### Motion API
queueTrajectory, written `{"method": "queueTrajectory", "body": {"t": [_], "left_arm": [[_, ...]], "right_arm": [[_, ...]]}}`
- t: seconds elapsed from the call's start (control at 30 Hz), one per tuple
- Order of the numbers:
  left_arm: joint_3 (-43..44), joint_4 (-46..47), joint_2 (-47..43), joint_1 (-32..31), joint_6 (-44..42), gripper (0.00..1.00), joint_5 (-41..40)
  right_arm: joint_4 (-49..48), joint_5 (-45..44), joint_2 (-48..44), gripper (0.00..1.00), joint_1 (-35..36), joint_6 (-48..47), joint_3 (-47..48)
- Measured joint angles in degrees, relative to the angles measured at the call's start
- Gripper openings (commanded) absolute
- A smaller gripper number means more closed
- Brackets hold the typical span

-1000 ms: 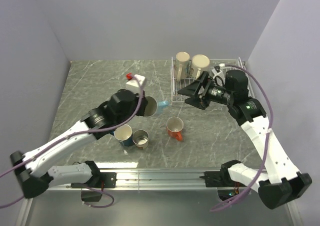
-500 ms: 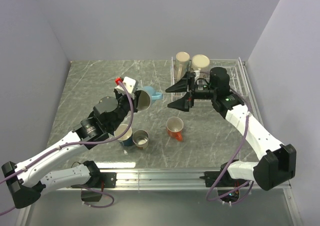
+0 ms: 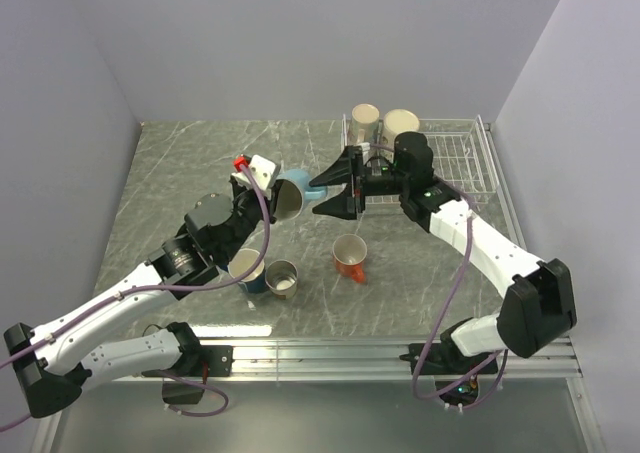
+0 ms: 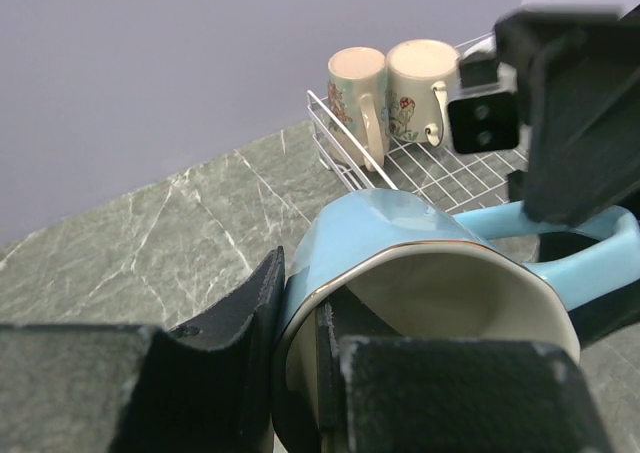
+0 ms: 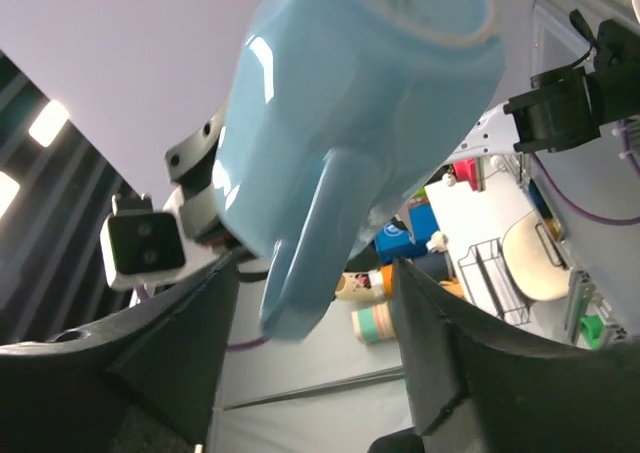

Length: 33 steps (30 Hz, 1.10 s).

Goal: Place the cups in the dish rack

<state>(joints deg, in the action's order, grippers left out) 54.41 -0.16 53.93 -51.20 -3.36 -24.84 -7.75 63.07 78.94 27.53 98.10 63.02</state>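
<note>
The light blue mug hangs in the air above the middle of the grey marbled surface, tipped on its side with its mouth facing near and left. The left pincer is clamped on its rim, one finger inside the pale interior and one against the outer wall. The mug's handle points right, toward the right pincer, whose fingers stand well apart with the handle between them; they do not appear to touch it.

The dish rack sits at the far right of the surface. It holds two pale mugs, upside down and side by side in its far left corner, both with floral prints and handles turned toward the near side.

On the surface, nearer than the lifted mug, the orange mug stands upright, showing its white inside. To its left the dark blue mug and the small grey metallic mug stand upright just beside each other.
</note>
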Motion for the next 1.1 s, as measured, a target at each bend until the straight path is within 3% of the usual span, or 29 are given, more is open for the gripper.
{"method": "queueTrajectory", "body": {"t": [0.07,0.37,0.47,0.6,0.67,0.8,0.97,1.1], "left_arm": [[-0.3,0.3,-0.3,0.0,-0.3,0.0,0.1],[-1.8,0.3,-2.3,0.2,-4.9,0.0,-0.6],[-1.9,0.3,-2.6,0.3,-5.1,0.01,-1.5],[-1.6,0.5,-2.4,0.3,-4.3,0.25,-3.2],[-1.4,1.1,-2.4,0.3,-3.1,0.32,-3.8],[-1.4,1.7,-2.6,0.2,-0.2,0.57,-5.2],[-1.4,1.8,-3.5,0.1,1.9,0.87,-7.1],[-1.4,2.0,-4.1,0.1,3.8,0.99,-8.2]], "right_arm": [[-1.2,-0.2,1.4,0.46,0.7,0.9,0.0],[-3.8,0.2,4.9,0.0,2.3,10.4,1.1],[-6.8,0.0,5.6,0.0,2.7,12.6,1.1],[-9.9,-0.7,5.7,0.0,2.8,15.1,1.1],[-10.7,-1.2,5.7,0.0,2.8,15.2,1.2],[-10.9,-3.5,5.7,0.0,2.8,12.6,2.7],[-5.6,-5.6,4.3,0.0,-0.1,6.0,7.1],[1.4,-5.5,1.7,0.0,-5.7,0.4,8.8]]}}
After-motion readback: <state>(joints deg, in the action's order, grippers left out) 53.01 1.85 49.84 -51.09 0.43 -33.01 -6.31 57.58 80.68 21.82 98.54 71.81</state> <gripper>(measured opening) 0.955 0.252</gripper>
